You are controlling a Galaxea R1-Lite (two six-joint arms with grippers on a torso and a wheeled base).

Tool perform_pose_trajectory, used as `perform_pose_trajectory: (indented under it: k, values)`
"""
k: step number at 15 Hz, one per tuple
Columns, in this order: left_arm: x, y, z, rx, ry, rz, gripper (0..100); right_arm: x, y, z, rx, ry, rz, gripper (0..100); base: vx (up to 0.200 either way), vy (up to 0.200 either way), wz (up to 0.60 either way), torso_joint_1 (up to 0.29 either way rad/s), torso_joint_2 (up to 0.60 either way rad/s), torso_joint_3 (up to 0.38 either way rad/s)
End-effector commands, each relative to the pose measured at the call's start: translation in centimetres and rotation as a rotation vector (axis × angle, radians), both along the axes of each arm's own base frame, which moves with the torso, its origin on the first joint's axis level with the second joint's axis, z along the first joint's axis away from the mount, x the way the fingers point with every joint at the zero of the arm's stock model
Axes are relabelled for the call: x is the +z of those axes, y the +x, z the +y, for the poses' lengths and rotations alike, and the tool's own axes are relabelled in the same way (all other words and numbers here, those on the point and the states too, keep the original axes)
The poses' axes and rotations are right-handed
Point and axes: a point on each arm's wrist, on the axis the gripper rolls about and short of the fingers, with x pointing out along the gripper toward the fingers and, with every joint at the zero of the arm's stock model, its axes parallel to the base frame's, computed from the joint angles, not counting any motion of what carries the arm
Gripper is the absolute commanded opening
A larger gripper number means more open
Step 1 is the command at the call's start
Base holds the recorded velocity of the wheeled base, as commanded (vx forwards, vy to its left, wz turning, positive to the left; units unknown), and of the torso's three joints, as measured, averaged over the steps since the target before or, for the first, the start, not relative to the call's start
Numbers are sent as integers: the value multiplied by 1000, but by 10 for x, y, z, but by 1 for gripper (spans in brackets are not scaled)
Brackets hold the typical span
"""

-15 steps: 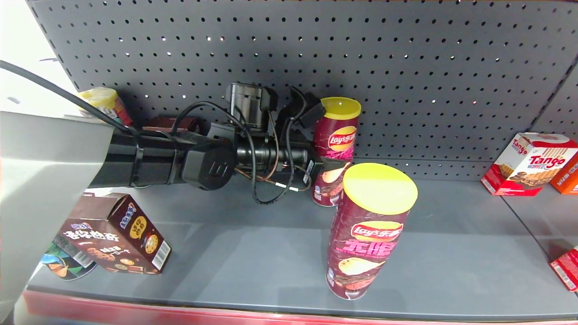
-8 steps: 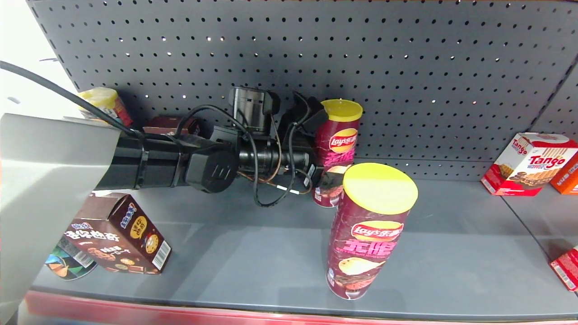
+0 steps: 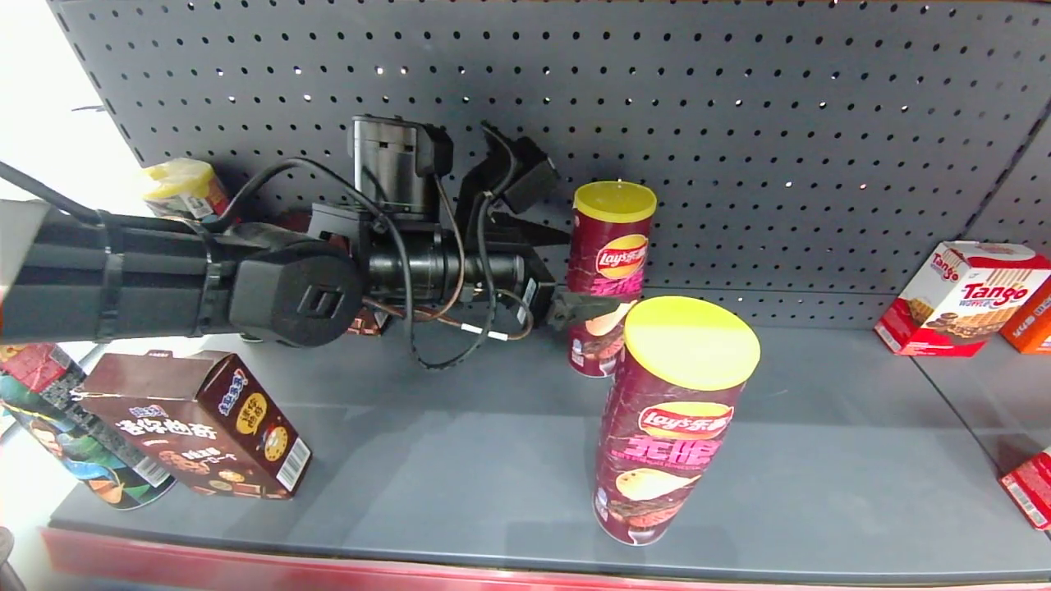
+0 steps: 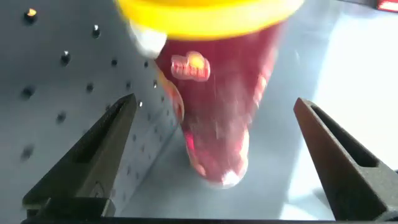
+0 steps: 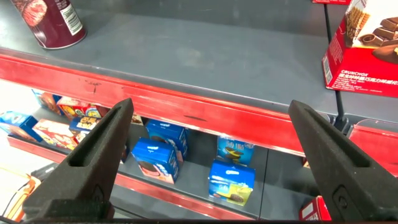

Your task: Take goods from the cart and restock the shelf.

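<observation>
Red trim marks the front edge of the shelf [image 3: 460, 460], and the right tool [image 5: 211, 109] hangs just outside it, fingers spread wide with nothing between them. Close behind that edge, right of the middle, a tall chip can [image 3: 677, 419] with a yellow lid stands upright. A brown biscuit box [image 3: 197, 423] lies toward the front left corner.

Farther in, the left tool [image 3: 587, 272] reaches across from the left side, its fingers wide apart and gripping nothing. The second chip can [image 3: 612, 246] stands upright near the back edge, just in front of the perforated back panel [image 3: 739, 123]. It looks set in its place. From the wrist there is a gap on either side of it. From the head, one finger crosses in front of its lower half, and I cannot tell whether they touch.

The risk I see is a topple. These cans are tall and narrow, so a sideways or rising sweep of that near finger could tip the second chip can. It might then fall against the tall chip can, which stands close enough to the front edge to roll off. A straight pull back along the fingers' own line seems safest
</observation>
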Motion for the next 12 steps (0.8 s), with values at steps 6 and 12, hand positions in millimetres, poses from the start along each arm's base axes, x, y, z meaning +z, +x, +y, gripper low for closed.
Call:
perform_pose_trajectory:
  k: [6,12]
  values:
    - [4,-32,17,140,76,-43,100,0,0,0,0,0,1,100,0,0,0,0,0,0]
    - [1,-12,8,254,99,-65,100,0,0,0,0,0,1,100,0,0,0,0,0,0]
